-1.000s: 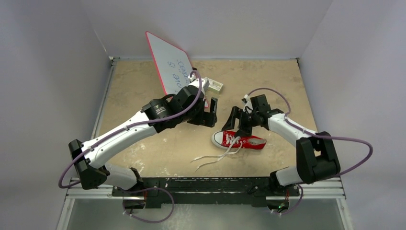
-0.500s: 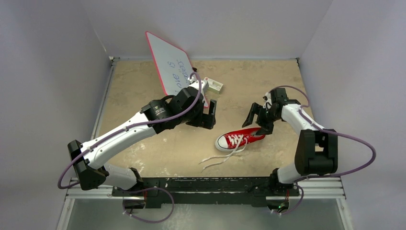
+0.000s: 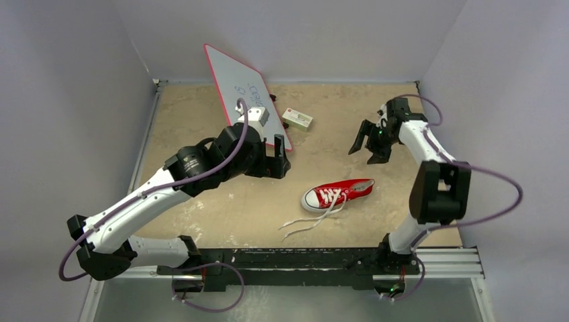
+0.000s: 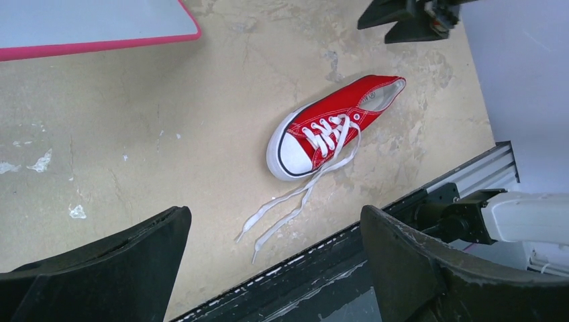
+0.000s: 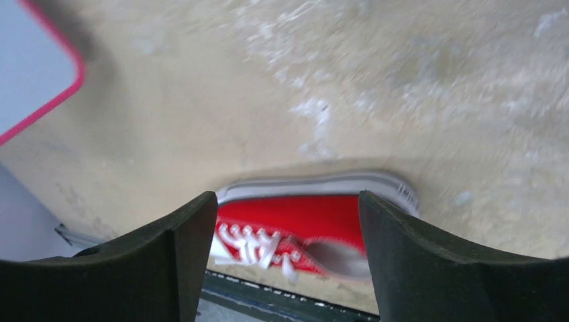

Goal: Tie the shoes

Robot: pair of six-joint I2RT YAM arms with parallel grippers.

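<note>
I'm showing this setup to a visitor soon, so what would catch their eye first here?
The red sneaker lies on the tan table, just right of centre, its white laces untied and trailing toward the near edge. A pink-edged whiteboard stands tilted at the back left, and the right arm's fingers hang open beyond the heel.

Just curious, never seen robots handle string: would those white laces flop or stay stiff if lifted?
Probably floppy: the white laces trail from the red sneaker in loose, wavy lines flat on the table. Being thin flat tape, they likely sag from a pinch. Pulling one might drag the small sneaker.
</note>
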